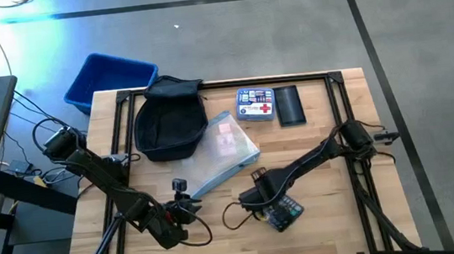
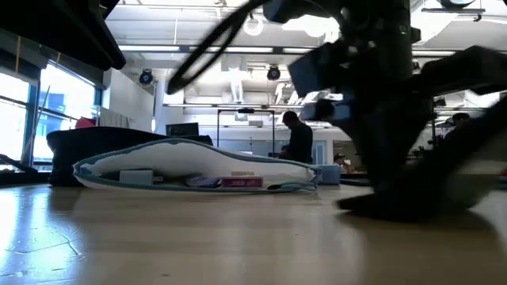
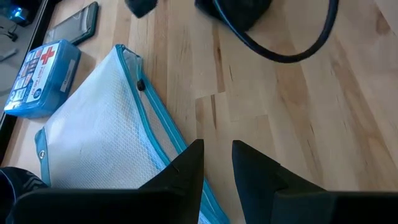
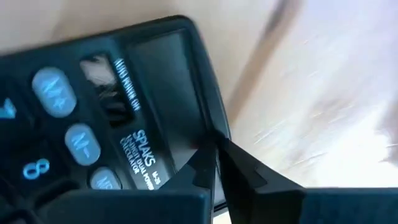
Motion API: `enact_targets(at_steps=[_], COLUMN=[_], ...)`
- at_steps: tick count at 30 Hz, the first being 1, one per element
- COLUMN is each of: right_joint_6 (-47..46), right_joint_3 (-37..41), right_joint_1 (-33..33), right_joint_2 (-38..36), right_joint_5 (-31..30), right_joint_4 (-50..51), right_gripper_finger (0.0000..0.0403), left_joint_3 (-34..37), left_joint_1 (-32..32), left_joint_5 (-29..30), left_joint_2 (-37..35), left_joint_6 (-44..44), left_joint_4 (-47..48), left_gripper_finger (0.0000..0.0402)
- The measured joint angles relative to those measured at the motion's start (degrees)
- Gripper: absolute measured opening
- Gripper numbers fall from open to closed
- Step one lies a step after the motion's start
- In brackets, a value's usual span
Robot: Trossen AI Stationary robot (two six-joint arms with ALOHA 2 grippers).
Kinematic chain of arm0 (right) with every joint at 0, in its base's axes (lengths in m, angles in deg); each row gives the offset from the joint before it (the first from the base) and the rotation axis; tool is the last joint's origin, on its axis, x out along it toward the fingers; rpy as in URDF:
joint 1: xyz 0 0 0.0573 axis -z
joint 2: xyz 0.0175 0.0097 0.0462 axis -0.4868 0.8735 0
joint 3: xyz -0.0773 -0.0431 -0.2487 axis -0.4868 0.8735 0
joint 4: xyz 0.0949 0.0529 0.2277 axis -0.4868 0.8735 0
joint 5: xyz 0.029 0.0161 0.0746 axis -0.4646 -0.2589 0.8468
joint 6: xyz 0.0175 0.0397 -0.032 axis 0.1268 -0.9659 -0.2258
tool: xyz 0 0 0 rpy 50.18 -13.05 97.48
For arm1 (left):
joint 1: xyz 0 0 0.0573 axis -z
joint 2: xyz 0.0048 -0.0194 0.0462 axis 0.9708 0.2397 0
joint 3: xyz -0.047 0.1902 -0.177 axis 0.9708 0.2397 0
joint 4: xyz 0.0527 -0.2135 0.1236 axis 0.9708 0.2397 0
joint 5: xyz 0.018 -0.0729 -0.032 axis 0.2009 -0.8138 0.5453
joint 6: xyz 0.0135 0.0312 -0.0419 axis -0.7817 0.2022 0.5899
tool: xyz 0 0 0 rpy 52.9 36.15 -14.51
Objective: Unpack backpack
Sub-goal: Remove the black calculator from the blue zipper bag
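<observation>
From above, I see the backpack (image 1: 171,120) lying open near the far edge of the desk (image 1: 322,146), toward my left side, with a blue bin (image 1: 108,78) on the floor just beyond that corner. A clear zip pouch with blue trim (image 1: 223,154) lies against the backpack's near side, and farther right along the far edge sit a first-aid box (image 1: 256,105) and a flat black case (image 1: 291,105) side by side. My left hand (image 1: 186,203) hovers near the front of the desk, just beside the pouch's near corner. My right hand (image 1: 271,207) is down at the front centre on a calculator (image 1: 283,214). From desk level, the pouch (image 2: 198,170) stretches across the middle with the dark backpack (image 2: 103,150) behind it, a person (image 2: 298,136) stands far back in the room, and a dark arm fills the right side. Through my left wrist camera, my left hand (image 3: 216,163) has its fingers (image 3: 188,168) a narrow gap apart with nothing between them, over bare wood at the pouch's (image 3: 102,130) zipper edge; the first-aid box (image 3: 38,78) and black case (image 3: 74,23) lie beyond. Through my right wrist camera, my right hand (image 4: 217,163) is closed, fingertips together, resting at the edge of the calculator (image 4: 112,118) by its display; I cannot tell whether it pinches that edge.
</observation>
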Motion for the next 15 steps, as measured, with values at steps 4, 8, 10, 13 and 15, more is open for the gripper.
enact_targets(at_steps=[4,8,10,13,15], right_joint_6=[-3.19,-4.98,-5.60,-5.50,-5.55], right_joint_3=[0.00,0.02,0.02,0.02,0.02], right_joint_1=[-0.57,-1.59,-2.32,-3.48,-4.36], right_joint_2=[-0.19,-0.19,-0.29,-0.73,-1.26], right_joint_5=[-9.09,-15.29,-18.13,-21.80,-24.32], right_joint_4=[-5.40,-9.12,-10.49,-12.37,-12.67], right_gripper_finger=[0.0007,0.0001,0.0001,0.0000,0.0000], left_joint_3=[0.00,0.00,0.00,0.00,0.00], left_joint_1=[0.00,0.00,0.00,0.00,-0.06], left_joint_5=[0.00,0.00,0.00,0.00,0.11], left_joint_2=[0.00,0.00,0.00,0.01,0.16], left_joint_6=[0.47,0.50,0.52,0.56,0.94], left_joint_4=[0.12,0.20,0.18,0.18,0.18], left_gripper_finger=[0.0065,0.0065,0.0065,0.0065,0.0065])
